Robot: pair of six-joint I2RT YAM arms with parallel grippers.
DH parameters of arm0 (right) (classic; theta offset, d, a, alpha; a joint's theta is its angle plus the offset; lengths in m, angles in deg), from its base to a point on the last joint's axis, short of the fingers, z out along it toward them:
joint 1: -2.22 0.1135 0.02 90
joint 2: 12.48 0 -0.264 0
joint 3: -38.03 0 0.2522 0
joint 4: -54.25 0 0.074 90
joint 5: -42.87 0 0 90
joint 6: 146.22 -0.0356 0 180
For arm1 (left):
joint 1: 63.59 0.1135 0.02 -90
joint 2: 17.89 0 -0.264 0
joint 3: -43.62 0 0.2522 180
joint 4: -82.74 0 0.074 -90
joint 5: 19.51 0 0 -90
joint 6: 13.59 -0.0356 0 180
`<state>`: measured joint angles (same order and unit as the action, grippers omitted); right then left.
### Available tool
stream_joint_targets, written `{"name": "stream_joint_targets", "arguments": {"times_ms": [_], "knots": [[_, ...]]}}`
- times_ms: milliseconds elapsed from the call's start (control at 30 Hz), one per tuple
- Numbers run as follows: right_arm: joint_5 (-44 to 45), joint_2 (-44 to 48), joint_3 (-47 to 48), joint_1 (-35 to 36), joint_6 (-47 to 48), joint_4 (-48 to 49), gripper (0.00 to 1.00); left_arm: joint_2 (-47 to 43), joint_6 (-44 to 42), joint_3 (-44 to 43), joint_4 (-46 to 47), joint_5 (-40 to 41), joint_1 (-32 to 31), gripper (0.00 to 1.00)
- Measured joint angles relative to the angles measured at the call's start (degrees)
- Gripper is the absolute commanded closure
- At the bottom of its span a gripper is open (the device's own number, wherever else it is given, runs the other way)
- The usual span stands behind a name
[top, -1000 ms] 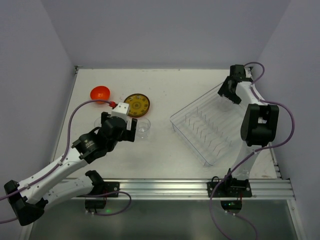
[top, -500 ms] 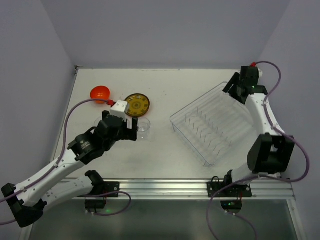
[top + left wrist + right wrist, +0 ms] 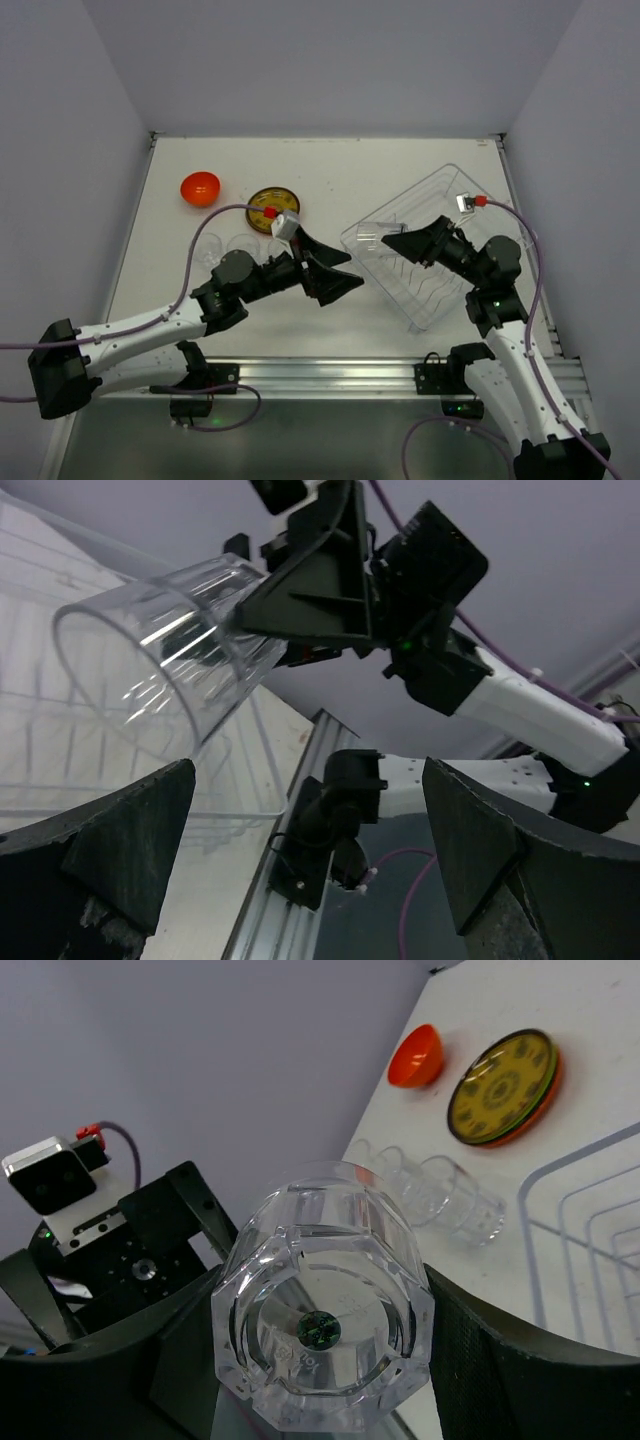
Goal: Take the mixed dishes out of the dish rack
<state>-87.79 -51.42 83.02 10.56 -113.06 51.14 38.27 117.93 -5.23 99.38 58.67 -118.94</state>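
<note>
White table (image 3: 380,165), rack (image 3: 425,300) on it. Item: clear cup (image 3: 320,1330), seemingly just over rack's left corner, pinched by its sides in right gripper (image 3: 390,240). Left gripper (image 3: 352,272) spread wide, empty, just beside rack. Light, stiff, slick, prob. brittle; grip mid-wall, gently.

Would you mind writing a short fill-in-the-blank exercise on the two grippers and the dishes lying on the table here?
1. The right gripper is holding one clear plastic ____.
2. The left gripper faces it with its jaws ____.
3. On the table, the orange-red bowl sits beside a round, yellow-patterned ____.

Missing words: cup; open; plate.
</note>
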Motion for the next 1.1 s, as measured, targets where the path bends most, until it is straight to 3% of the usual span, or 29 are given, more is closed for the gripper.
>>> {"name": "stream_joint_targets", "arguments": {"times_ms": [167, 300, 367, 433, 500, 600, 767, 967, 1100], "knots": [[-4.8, 3.8, -3.8, 0.7, -5.6, 7.5, 1.0, 4.6, 1.0, -2.0, 8.2, -1.3, -4.9, 0.0], [-7.6, 5.4, -4.7, 0.7, -8.5, 12.6, 1.0, 7.1, 1.5, -4.8, 13.0, -1.6, -7.0, 0.19], [-8.7, 5.7, -5.1, 0.8, -9.3, 14.4, 1.0, 8.2, 1.5, -5.5, 15.0, -1.7, -7.7, 0.2], [-9.3, 6.5, -5.4, 0.8, -9.7, 14.8, 1.0, 9.2, 1.6, -6.0, 16.1, -1.8, -8.3, 0.3], [-9.9, 6.9, -5.4, 0.8, -9.9, 15.0, 1.0, 9.9, 1.4, -6.3, 16.6, -2.0, -8.7, 0.28], [-9.2, 8.4, -5.2, 0.7, -8.8, 13.1, 1.0, 10.1, 1.2, -6.5, 16.5, -2.1, -9.1, 0.12], [0.0, 13.5, 0.7, 0.9, -0.8, -2.8, 1.0, 6.9, -0.3, -6.7, 10.5, 0.8, -9.3, 0.03], [2.0, 18.6, 2.3, 1.1, 1.2, -3.0, 1.0, 0.9, -2.2, -5.8, 6.9, 4.9, -9.3, 0.02], [-1.6, 15.6, 0.8, 1.1, -0.2, 1.1, 1.0, 3.2, -2.3, -6.7, 6.6, 4.4, -9.3, 0.11]]}}
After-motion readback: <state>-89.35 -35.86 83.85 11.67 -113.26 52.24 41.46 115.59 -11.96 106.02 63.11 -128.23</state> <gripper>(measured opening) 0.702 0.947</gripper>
